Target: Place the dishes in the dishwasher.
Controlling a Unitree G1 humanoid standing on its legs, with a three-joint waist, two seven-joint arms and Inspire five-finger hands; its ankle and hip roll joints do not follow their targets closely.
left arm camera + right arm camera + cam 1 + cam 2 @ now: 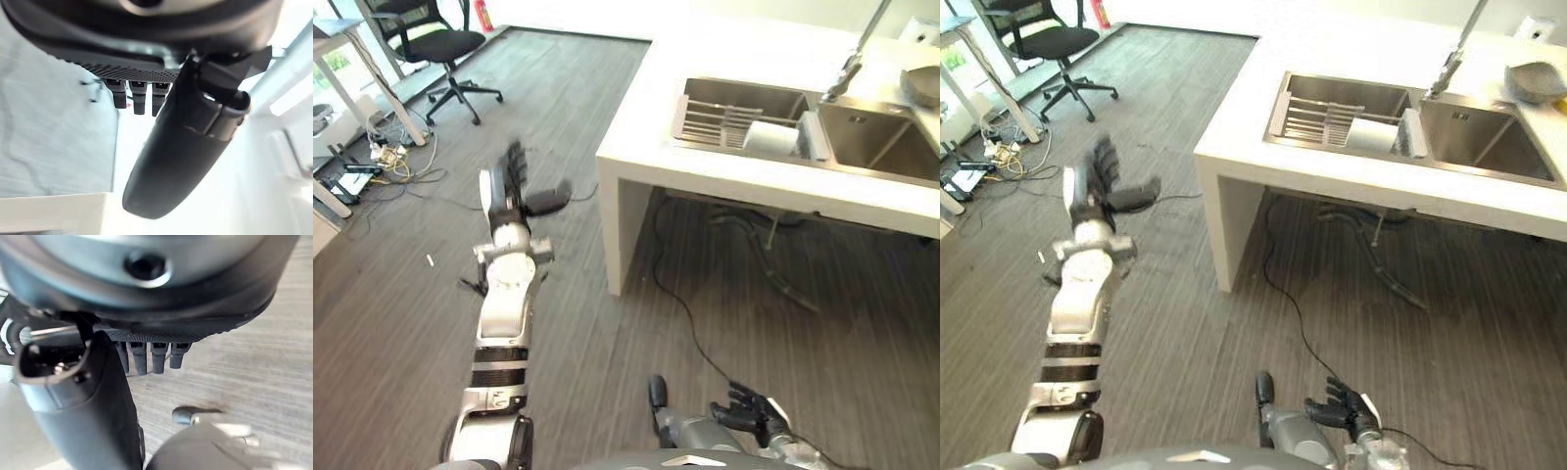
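Observation:
A white cylinder lies in the left basin of the steel sink [803,98], in a wire dish rack [715,122]. A grey bowl [922,86] rests on the white counter at the far right. My left hand [514,181] is raised over the floor to the left of the counter, well short of the sink. It is open, with straight fingers [139,95] and its thumb [181,147] standing out, and it holds nothing. My right hand [749,406] hangs low near the floor, its fingers [159,357] relaxed and empty.
The white counter [636,157] juts out at the middle, with hoses and a cable on the floor under it. A faucet [850,69] rises between the basins. A black office chair [445,49] and a tangle of cables [391,162] lie at the far left.

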